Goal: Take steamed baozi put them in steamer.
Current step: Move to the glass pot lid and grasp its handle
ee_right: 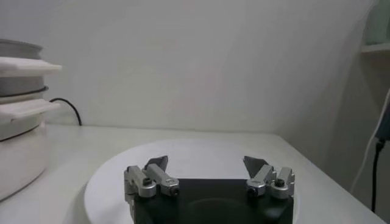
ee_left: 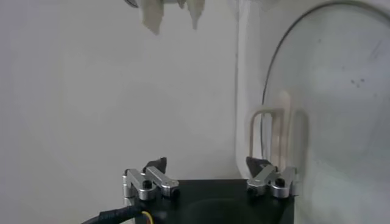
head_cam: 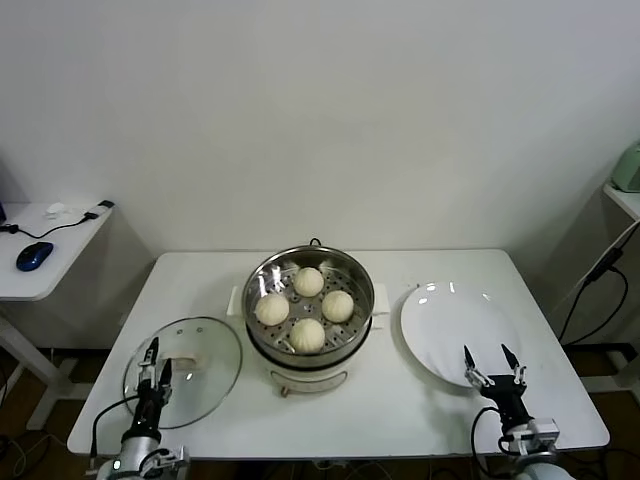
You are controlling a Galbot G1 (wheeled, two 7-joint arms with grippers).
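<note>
The four buns [head_cam: 307,308] sit in the steamer [head_cam: 262,278]; soft and light, grip them gently across the sides; left claw [head_cam: 154,360] and right claw [head_cam: 489,363] stand wide, empty.

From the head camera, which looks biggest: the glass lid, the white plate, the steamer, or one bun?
1. Steamer, glass lid and white plate: too alike to rank surely.
2. One bun, clearly smallest.
</note>
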